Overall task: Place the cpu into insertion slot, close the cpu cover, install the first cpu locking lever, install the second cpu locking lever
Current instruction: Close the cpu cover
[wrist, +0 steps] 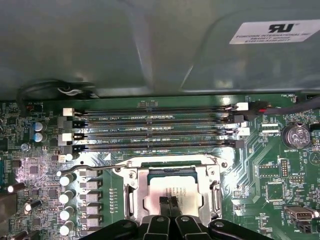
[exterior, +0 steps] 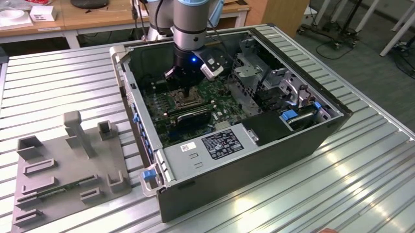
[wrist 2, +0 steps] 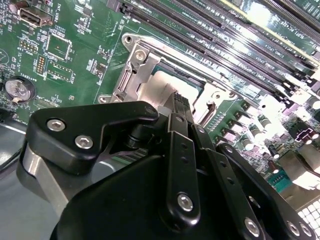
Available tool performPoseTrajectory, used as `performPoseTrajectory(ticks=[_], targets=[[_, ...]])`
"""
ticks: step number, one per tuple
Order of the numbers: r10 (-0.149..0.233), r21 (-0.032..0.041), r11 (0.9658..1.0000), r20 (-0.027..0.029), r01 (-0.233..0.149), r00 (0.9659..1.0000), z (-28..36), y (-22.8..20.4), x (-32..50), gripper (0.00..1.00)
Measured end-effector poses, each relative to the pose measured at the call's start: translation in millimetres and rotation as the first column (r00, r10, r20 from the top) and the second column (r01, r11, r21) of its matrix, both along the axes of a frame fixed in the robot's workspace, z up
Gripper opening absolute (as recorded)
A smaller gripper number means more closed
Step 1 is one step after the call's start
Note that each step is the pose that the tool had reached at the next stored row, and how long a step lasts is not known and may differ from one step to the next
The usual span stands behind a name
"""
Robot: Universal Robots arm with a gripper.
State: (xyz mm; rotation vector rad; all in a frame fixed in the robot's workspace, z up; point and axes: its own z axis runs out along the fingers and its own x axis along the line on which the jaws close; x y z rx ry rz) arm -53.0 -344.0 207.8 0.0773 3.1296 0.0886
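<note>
Reaching down into the open case [exterior: 311, 141], the arm [exterior: 189, 29] holds its gripper [exterior: 186, 93] over the socket near the middle of the board [exterior: 220, 112]. The case lies on its side on the slatted metal table [exterior: 363, 194]. A grey tray [exterior: 65, 170] with upright posts sits on the table just beside the case, on the exterior view's left.

In both wrist views the cpu [wrist: 176, 187] [wrist 2: 157, 85] sits inside the socket, its pale metal top facing up. The cover [wrist: 131, 192] [wrist 2: 131, 75] lies flat over it. Its silver frame runs round every side of the chip that shows, and the chip's top shows through the window.

The jaws are pressed together with nothing between them. The two black fingers [wrist: 162, 204] [wrist 2: 179, 150] meet tip to tip and come down on the cpu's top, near the chip's edge closest to the gripper. Whether they touch the metal or stop just above it cannot be told.

In the first wrist view four memory slots [wrist: 155, 131] run side by side along the board, just beyond the socket and between it and the grey case wall. A row of capacitors [wrist: 67, 197] stands beside the socket on one side. A round battery [wrist: 294, 135] sits on the board well apart from the socket on the other side.
</note>
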Motion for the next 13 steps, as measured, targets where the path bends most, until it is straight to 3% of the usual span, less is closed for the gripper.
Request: performPoseTrajectory(ticks=[8, 13], targets=[[0.0, 0.0, 1.0, 0.0, 0.0, 1.0, 7.3, 0.0, 0.0, 0.11], [0.0, 0.0001, 1.0, 0.0001, 0.0, 1.0, 8.1, 0.0, 0.0, 0.11]])
